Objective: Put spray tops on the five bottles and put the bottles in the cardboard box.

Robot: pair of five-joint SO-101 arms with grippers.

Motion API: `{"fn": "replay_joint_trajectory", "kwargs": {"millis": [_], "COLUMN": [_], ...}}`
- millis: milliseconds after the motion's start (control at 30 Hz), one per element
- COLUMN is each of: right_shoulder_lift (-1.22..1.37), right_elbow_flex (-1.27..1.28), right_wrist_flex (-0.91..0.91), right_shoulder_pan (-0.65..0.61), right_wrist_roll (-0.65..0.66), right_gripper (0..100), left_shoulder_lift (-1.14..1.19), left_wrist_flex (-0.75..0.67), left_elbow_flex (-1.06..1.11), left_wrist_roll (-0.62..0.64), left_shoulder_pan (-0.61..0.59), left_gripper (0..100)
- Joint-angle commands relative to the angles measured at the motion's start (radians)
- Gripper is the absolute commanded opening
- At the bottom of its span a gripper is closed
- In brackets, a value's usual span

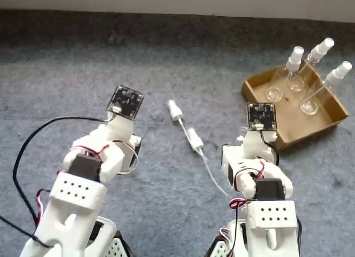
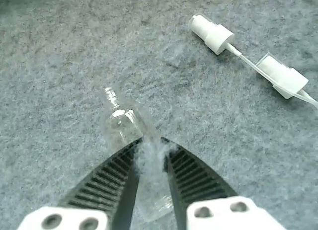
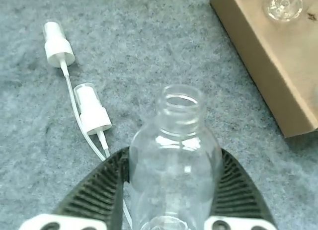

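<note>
The left fingers (image 2: 130,158), black and ribbed, are shut above a small clear bottle (image 2: 123,121). Its threaded neck is bare, its base is blurred between them, and it lies on the grey, felt-like surface (image 2: 59,51). The right fingers (image 3: 113,180) grip a second clear bottle (image 3: 175,140) by its rounded shoulders, with the mouth open and the base cut off. Mid-surface between the arms, with open room around them, lie a white spray top (image 1: 195,139) and, farther off, a second top (image 1: 175,110); their thin tubes are hard to follow. Toward the far right corner, a shallow cardboard box (image 1: 297,124) holds three capped bottles (image 1: 295,57) standing, their glass nearly invisible.
</note>
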Motion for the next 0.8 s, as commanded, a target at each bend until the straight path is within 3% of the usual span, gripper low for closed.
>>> {"fn": "replay_joint_trajectory", "kwargs": {"millis": [0,233,467,767], "right_shoulder_lift": [-0.053,-0.343,-0.556,-0.654], "right_elbow_flex": [-0.022,0.047,0.186,0.283], "right_wrist_flex": [-0.024,-0.091,-0.093,-0.124], "right_shoulder_pan": [0.018,0.019,0.059,0.059], "right_wrist_roll": [-0.006,-0.006,0.069,0.071], "right_gripper": [12.8,12.7,12.7,12.7], "left_shoulder_lift": [0.232,0.553,0.802,1.102], "left_wrist_flex": [-0.014,-0.012,-0.011,-0.011], "left_elbow_flex": [-0.194,-0.444,-0.680,-0.964], "left_wrist_roll": [-0.008,0.061,0.273,0.400], "left_shoulder_pan": [0.097,0.117,0.122,0.122], "left_gripper": [1,2,21,21]}}
